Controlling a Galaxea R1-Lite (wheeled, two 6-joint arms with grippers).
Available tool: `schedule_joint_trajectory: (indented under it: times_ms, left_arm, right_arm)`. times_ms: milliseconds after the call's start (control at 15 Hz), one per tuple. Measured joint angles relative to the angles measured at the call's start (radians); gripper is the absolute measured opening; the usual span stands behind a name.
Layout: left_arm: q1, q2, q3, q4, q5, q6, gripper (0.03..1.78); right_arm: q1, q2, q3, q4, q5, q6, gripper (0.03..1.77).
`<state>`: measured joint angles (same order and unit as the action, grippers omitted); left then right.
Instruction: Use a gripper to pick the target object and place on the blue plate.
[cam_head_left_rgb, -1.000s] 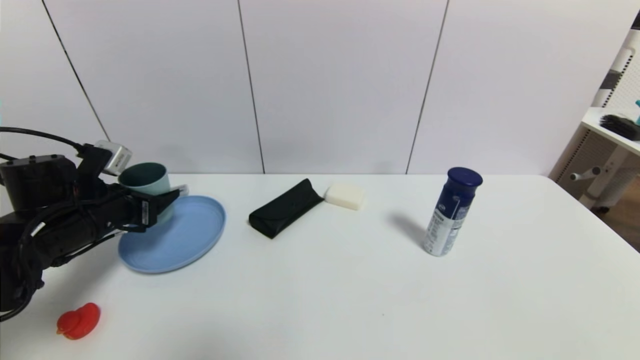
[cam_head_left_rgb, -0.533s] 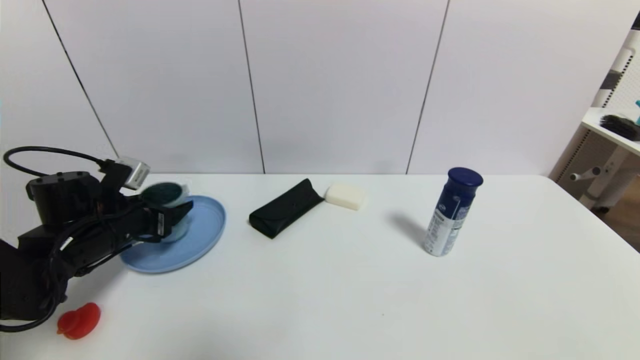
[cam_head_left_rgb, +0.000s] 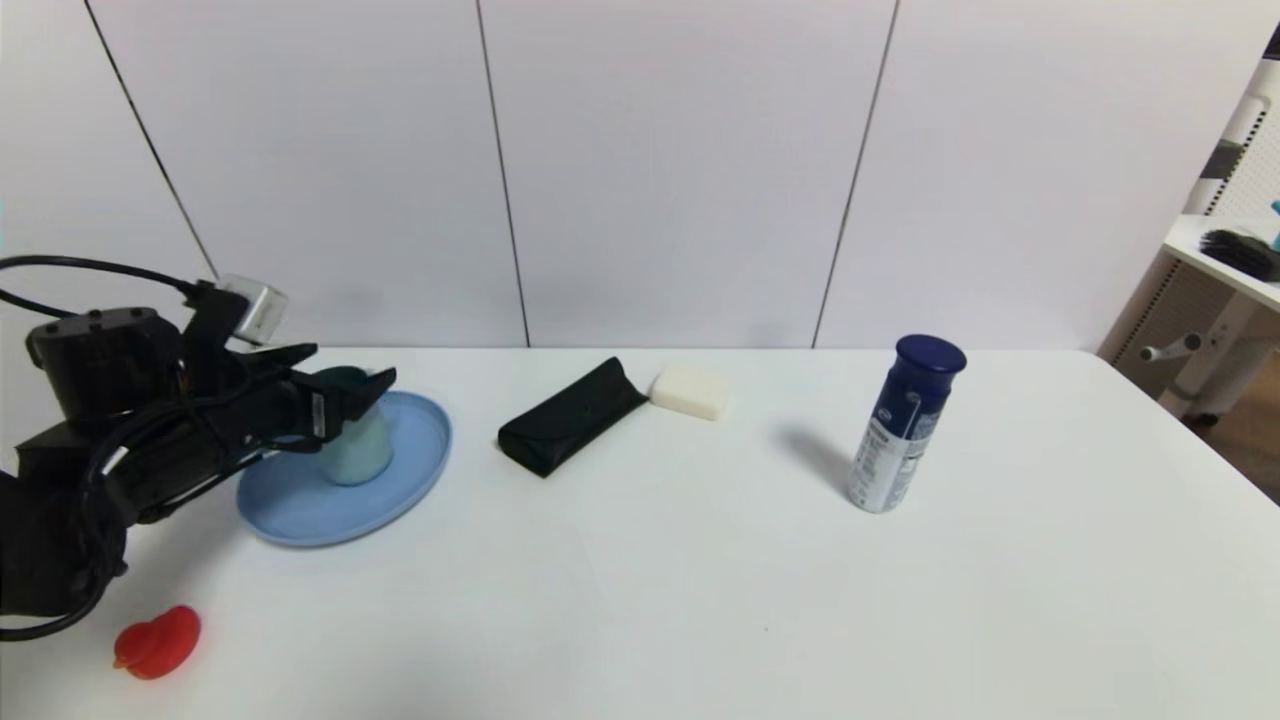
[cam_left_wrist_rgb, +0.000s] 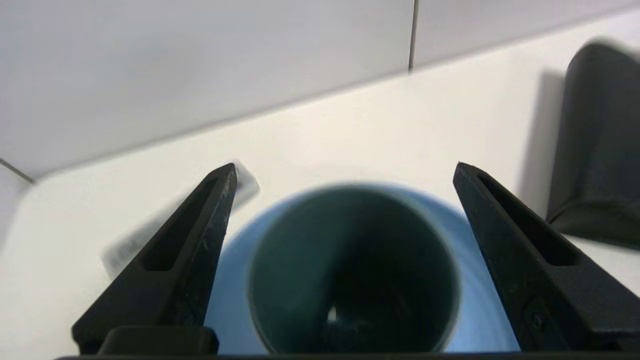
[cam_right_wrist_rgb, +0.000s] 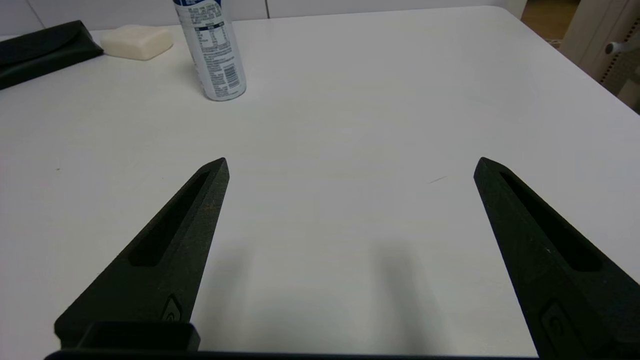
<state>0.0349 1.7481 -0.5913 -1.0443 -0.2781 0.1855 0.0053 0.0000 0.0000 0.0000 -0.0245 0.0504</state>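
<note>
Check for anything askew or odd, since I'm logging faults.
Nothing looks spilled or damaged. The cup stands upright on the blue plate, between the left gripper's open jaws, apparently released.

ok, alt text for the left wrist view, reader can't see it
The left gripper stands open above an upright teal cup, its jaws apart to either side and clear of the rim. The cup stands on the blue plate, on a white table against a pale wall, with a black case partly in frame.
</note>
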Motion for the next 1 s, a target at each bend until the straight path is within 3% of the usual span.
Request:
schedule_joint_trajectory:
  times_ms: [200,467,600,733,1000]
  left_arm:
    - [0.000,-0.184,-0.078,0.173,0.001,-0.028,1.61]
    - [0.001,-0.551,-0.255,0.708,0.008,-0.042,1.65]
    - [0.004,-0.721,-0.263,0.939,0.035,-0.046,1.66]
    - [0.006,-0.893,-0.163,1.075,0.078,-0.048,1.67]
    - [0.005,-1.246,0.181,1.129,0.149,-0.047,1.68]
  right_arm:
    - [0.000,0.000,0.000,0.000,0.000,0.000,1.69]
    - [0.000,0.000,0.000,0.000,0.000,0.000,1.69]
    - [0.000,0.000,0.000,0.000,0.000,0.000,1.69]
    - [0.000,0.000,0.000,0.000,0.000,0.000,1.69]
    - [0.000,0.000,0.000,0.000,0.000,0.000,1.69]
